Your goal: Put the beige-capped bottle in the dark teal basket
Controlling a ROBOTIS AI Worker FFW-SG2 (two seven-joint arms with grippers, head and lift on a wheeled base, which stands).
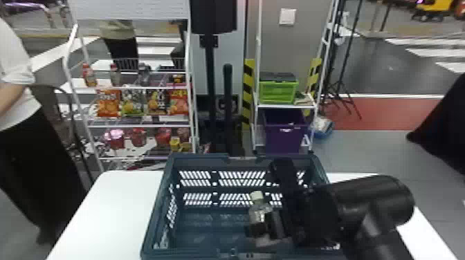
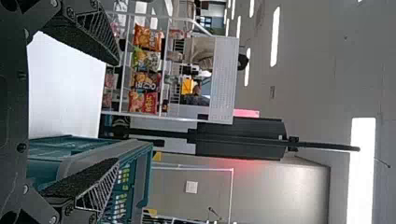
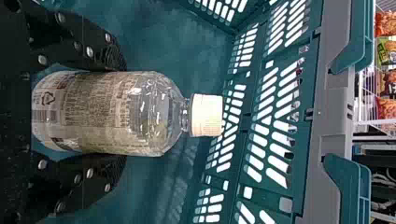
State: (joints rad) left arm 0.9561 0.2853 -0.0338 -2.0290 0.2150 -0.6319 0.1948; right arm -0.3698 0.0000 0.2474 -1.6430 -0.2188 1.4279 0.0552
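My right fingers are releasing the beige-capped bottle — cap uppermost — inside the dark teal basket, a little right of its middle. The basket sits on the counter; my left fingers are open.

Bright indoor light: ceiling lights glare white in the left wrist view. Highlights speckle the bottle (mostly its clear shoulder); soft shadows streak the basket.

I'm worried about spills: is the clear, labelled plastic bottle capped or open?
Capped: the ribbed beige cap sits over the neck of the bottle.
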